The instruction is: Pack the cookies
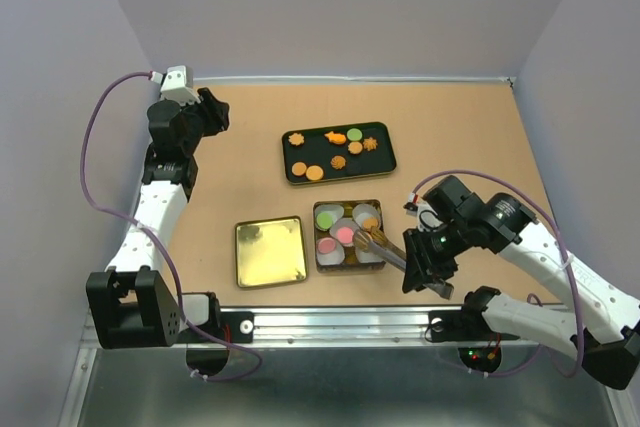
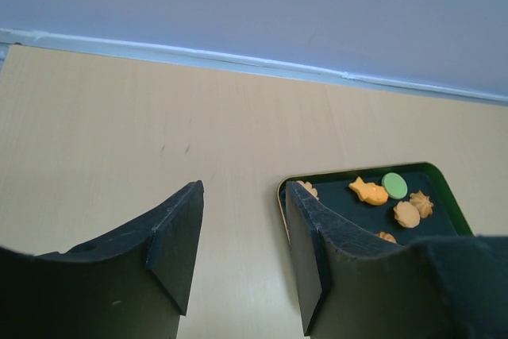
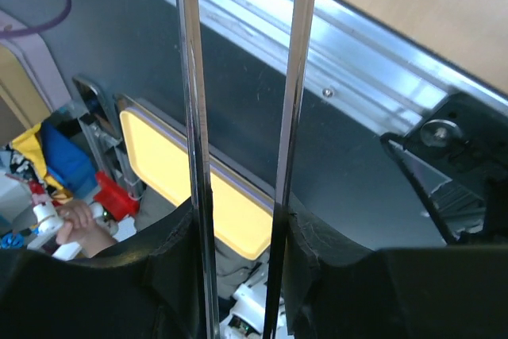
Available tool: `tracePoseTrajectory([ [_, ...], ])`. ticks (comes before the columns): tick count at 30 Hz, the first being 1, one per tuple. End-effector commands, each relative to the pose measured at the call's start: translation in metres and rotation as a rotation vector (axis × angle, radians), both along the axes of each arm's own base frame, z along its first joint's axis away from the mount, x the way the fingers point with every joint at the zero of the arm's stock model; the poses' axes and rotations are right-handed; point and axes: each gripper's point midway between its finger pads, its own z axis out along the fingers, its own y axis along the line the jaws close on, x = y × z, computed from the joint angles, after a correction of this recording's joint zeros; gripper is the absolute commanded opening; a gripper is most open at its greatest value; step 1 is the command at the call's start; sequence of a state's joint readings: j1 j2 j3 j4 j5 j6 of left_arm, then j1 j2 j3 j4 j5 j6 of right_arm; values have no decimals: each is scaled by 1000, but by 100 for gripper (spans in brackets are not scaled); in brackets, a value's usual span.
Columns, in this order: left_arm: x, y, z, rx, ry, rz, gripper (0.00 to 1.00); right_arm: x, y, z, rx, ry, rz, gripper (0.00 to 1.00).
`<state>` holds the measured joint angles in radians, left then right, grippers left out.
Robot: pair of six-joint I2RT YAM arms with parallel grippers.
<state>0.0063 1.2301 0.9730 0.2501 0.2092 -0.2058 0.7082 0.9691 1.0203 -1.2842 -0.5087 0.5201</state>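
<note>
Several orange and green cookies point(image 1: 338, 152) lie on a dark green tray point(image 1: 290, 173) at mid-table. A small tin point(image 1: 321, 258) holds white paper cups with green, pink and orange cookies point(image 1: 343, 234) in them. My right gripper point(image 1: 425, 265) is shut on metal tongs point(image 1: 385, 249), whose tips reach over the tin's right side. In the right wrist view the two tong arms point(image 3: 294, 77) run between my fingers point(image 3: 317, 252). My left gripper point(image 1: 218, 112) is open and empty at the far left, left of the tray point(image 2: 444, 220) and its cookies point(image 2: 368, 190).
A gold tin lid point(image 1: 270, 251) lies flat left of the tin. A metal rail point(image 1: 340, 322) runs along the near table edge. Walls enclose the table at the back and on both sides.
</note>
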Motion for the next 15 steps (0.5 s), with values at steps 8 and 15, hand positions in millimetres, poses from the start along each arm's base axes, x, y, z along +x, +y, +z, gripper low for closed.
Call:
tracePoseTrajectory([
  [8,3,-1,7,21,-41,-8,55,-28,-8,-16,26,91,48,34],
  [15,3,0,7,24,-42,-7,55,-16,-12,-31,-40,50,6,35],
])
